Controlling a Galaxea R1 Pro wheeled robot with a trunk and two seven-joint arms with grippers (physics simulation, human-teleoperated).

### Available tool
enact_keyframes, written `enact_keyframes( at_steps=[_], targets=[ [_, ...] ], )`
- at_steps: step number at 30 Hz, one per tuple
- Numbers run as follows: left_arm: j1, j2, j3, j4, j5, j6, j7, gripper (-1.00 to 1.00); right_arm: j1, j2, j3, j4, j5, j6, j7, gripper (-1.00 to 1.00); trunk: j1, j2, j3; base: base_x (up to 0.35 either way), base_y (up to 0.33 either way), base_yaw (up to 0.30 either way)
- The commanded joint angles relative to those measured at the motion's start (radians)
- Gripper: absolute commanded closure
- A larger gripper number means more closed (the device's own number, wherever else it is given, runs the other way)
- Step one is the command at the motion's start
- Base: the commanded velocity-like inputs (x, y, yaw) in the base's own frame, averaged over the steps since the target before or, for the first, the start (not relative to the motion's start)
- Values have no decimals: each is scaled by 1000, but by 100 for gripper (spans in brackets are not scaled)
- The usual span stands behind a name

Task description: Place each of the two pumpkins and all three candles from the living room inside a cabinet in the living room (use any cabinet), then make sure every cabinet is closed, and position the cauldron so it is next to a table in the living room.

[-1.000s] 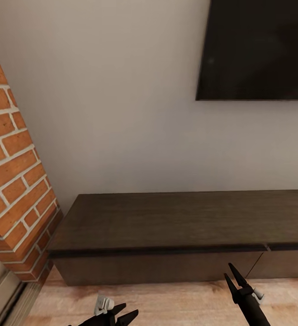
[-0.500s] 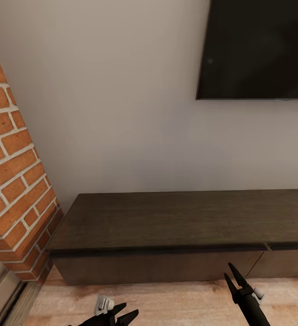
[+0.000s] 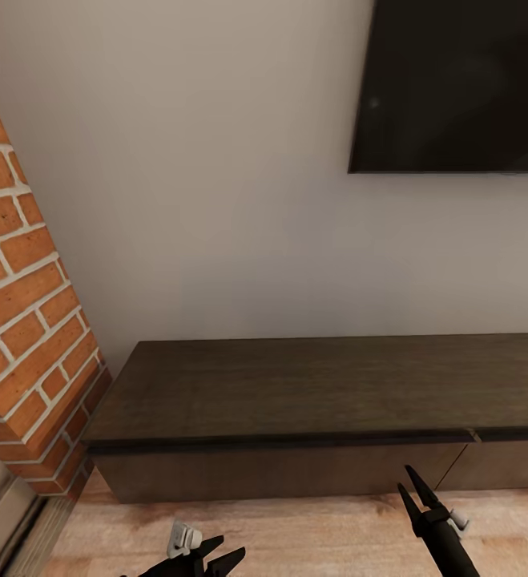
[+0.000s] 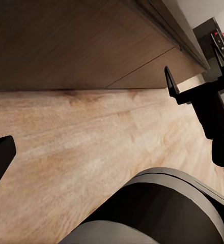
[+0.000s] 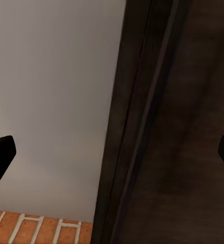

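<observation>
Cabinet (image 3: 320, 401): long, very low unit of dark brown wood, flat bare top, set against the pale wall below the black TV (image 3: 456, 84). Drawer fronts flush and shut; a vertical seam between two fronts shows near the right end. Its left end stands just beside the red brick chimney (image 3: 23, 320).

Writing, labels: none legible.

Floor (image 3: 312, 533): light wood planks.

Left gripper (image 3: 215, 557): black fingers spread apart, empty, low over the floor before the cabinet.

Right gripper (image 3: 412, 489): fingers parted, holding nothing, tips pointing up at the cabinet's drawer front, not visibly touching.
</observation>
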Motion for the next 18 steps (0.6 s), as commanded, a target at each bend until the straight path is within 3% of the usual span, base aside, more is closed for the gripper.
enact_keyframes(
  at_steps=[1,7,18],
  targets=[
    [-1,1,-1,0,11,9,-2,-100,0,-1,-1,1,-5,12,3,-100,0,0,-1,0,0,0],
    [-1,1,-1,0,11,9,-2,-100,2,-18,0,-8,-22,109,5,-100,0,0,-1,0,0,0],
    [-1,1,-1,2,11,7,-2,-100,3,-28,0,-11,-40,142,1,-100,0,0,-1,33,0,0]
  ],
)
